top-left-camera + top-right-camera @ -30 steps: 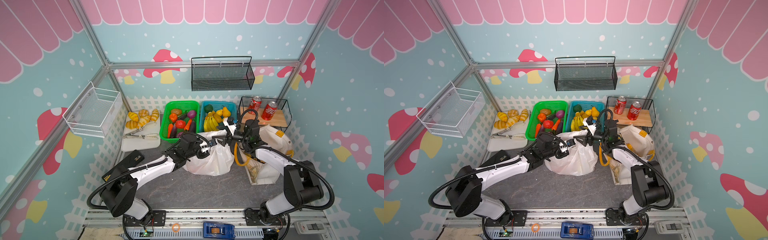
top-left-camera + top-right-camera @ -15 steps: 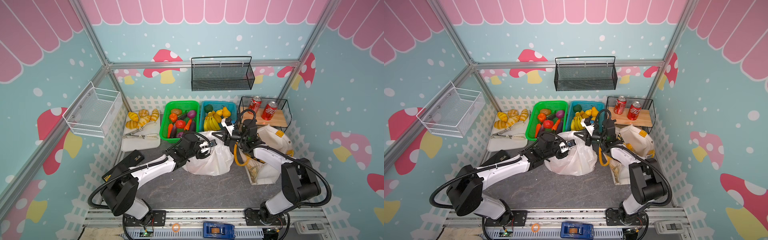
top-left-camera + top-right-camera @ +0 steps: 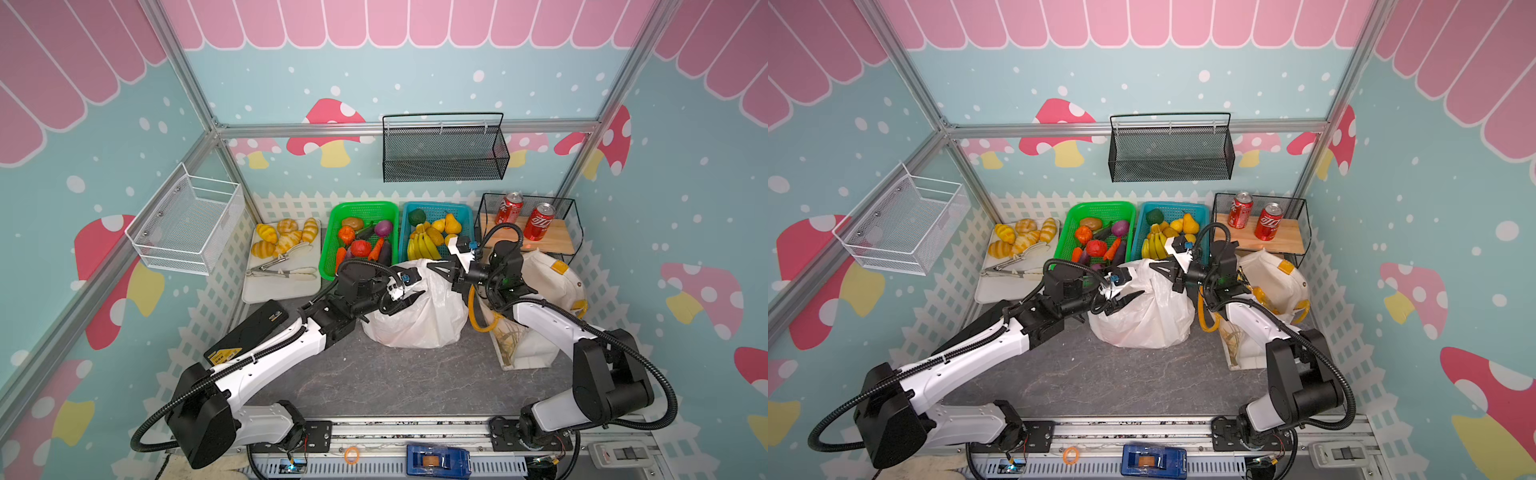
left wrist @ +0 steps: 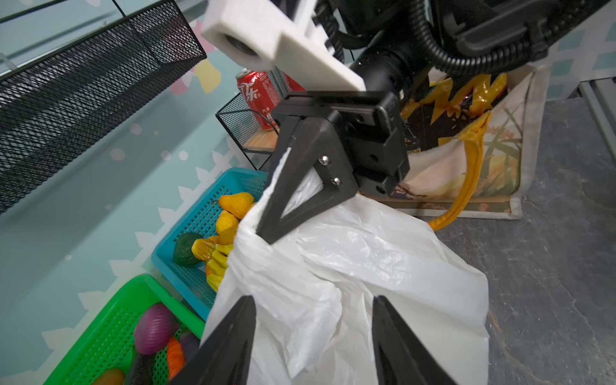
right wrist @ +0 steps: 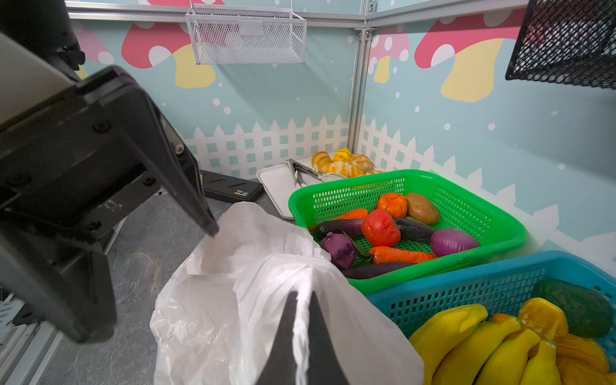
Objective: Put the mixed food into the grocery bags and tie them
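Note:
The white plastic bag (image 3: 415, 320) (image 3: 1142, 320) sits bulging on the grey table, and its contents are hidden. My right gripper (image 3: 441, 269) (image 5: 301, 300) is shut on a twisted strip of plastic at the bag's top. My left gripper (image 3: 406, 300) (image 4: 313, 300) stands open at the bag's left shoulder, with loose plastic between its fingers but not pinched. The cream cloth tote (image 3: 552, 286) (image 4: 493, 160) stands to the right, with a yellow-and-black snack packet (image 4: 446, 96) inside it. Yellow pear-like fruits (image 3: 452, 224) lie in the teal basket (image 3: 401, 232).
Behind the bag are a green basket (image 3: 330, 245) of toy vegetables, bananas (image 3: 419, 245), and a white tray (image 3: 282, 286) with bread rolls and tongs. Red cans (image 3: 540, 220) stand on a wire shelf. A black box (image 3: 249, 332) lies at the left. Wire baskets hang on the walls.
My left gripper has opened and let go of the bag's top. My right gripper, open a second ago, has shut on the twisted plastic there.

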Controlling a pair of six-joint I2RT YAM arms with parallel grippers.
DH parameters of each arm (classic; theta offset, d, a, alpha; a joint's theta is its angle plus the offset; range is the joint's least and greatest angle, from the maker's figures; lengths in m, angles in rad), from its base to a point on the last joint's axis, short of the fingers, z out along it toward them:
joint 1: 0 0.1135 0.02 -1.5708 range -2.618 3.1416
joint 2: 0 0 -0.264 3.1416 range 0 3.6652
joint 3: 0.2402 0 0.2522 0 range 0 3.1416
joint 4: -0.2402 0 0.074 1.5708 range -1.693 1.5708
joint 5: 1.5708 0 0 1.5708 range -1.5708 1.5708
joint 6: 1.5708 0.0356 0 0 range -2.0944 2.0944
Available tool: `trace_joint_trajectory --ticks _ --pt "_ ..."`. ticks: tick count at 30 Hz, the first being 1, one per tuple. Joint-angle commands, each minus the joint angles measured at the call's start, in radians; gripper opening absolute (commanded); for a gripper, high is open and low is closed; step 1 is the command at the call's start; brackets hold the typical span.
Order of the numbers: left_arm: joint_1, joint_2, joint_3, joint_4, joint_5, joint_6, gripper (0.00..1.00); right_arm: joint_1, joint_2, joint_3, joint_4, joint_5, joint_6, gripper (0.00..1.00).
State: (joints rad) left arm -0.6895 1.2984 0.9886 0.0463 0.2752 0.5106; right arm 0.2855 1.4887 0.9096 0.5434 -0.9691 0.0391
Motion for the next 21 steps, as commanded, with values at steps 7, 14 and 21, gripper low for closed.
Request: trace_joint_trajectory --ticks 7,14,21 --pt "0.09 0.203 0.293 -0.328 0.091 0.061 0.66 0.004 -0.045 -0.03 0.035 -0.019 -0.028 0.0" --pt "0.12 0.28 0.357 -0.392 0.165 0.084 0.63 0.004 -0.047 -0.024 0.034 -0.025 -0.028 0.0" --pt "0.122 0.364 0.41 -0.386 0.166 0.103 0.47 0.007 -0.045 -0.021 0.05 -0.045 -0.016 0.0"
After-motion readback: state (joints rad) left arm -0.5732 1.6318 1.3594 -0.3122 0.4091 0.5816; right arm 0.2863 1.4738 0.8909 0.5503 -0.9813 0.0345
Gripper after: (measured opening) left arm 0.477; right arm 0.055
